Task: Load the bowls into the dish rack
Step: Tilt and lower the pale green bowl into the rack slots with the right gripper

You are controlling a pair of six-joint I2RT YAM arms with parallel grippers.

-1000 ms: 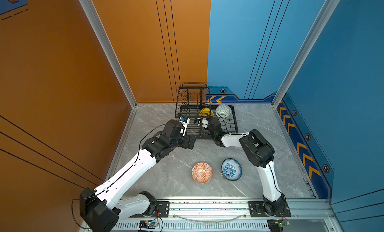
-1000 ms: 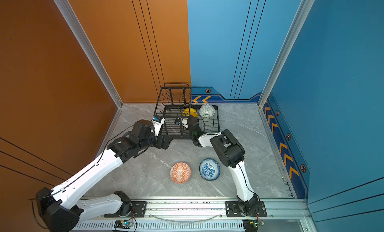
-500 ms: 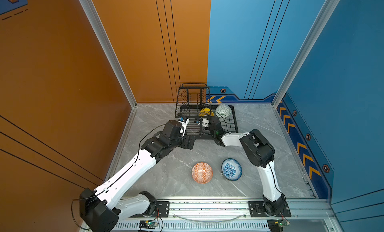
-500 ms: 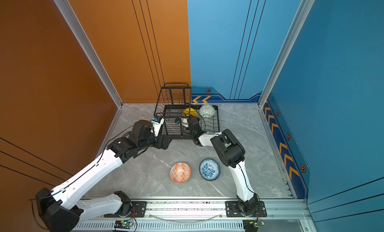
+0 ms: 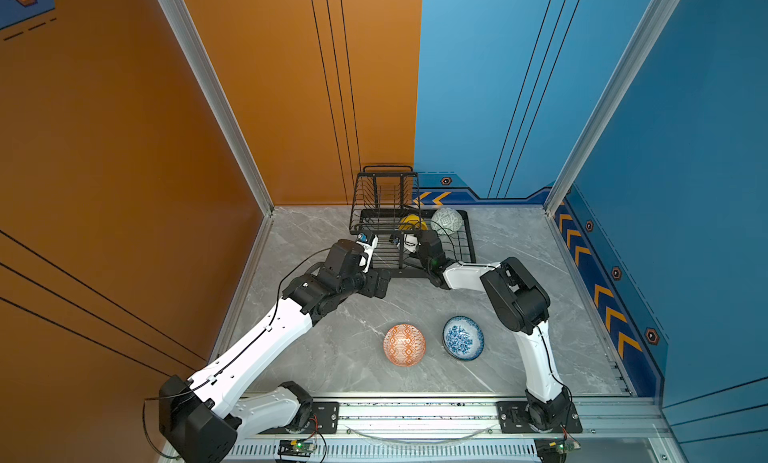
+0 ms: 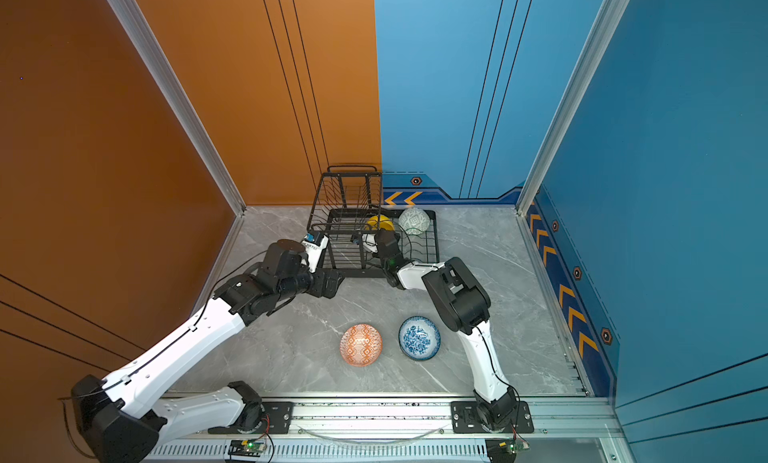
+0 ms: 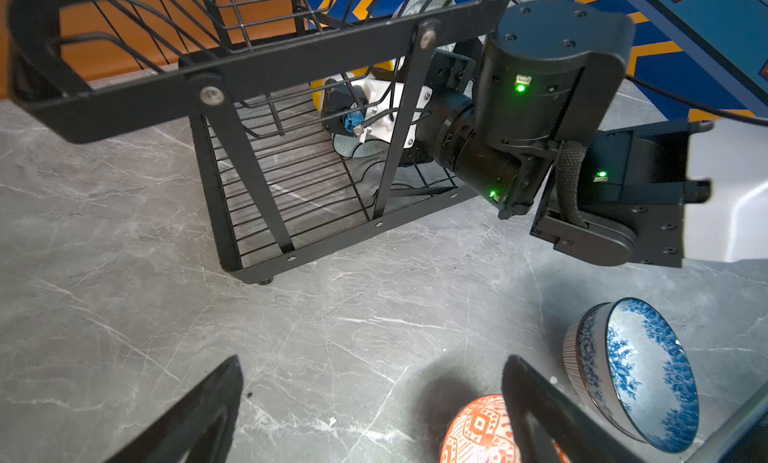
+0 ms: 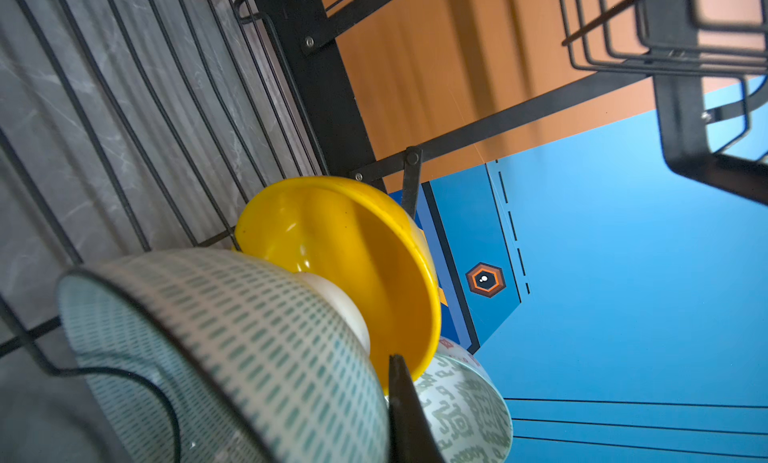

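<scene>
Hardly anything shifts since a second ago: my right fingers (image 8: 405, 402) pinch the mint bowl (image 8: 249, 336) by its rim inside the rack (image 5: 467, 249), beside the yellow bowl (image 8: 345, 249); left fingers (image 7: 199, 411) spread. Likely slick, breakable.

This is a robotics lab test cell. Flat orange wall panels (image 5: 104, 149) and blue wall panels (image 5: 478, 87) in bare aluminium posts (image 5: 210, 87) box in a grey marble-patterned tabletop (image 5: 332, 357), and two white-and-black robot arms (image 5: 257, 348) are bolted to a silver aluminium rail (image 5: 415, 407).

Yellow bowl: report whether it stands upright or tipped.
Tipped on edge. In the right wrist view the yellow bowl rests its rim on the rack wires, hollow facing sideways.
</scene>
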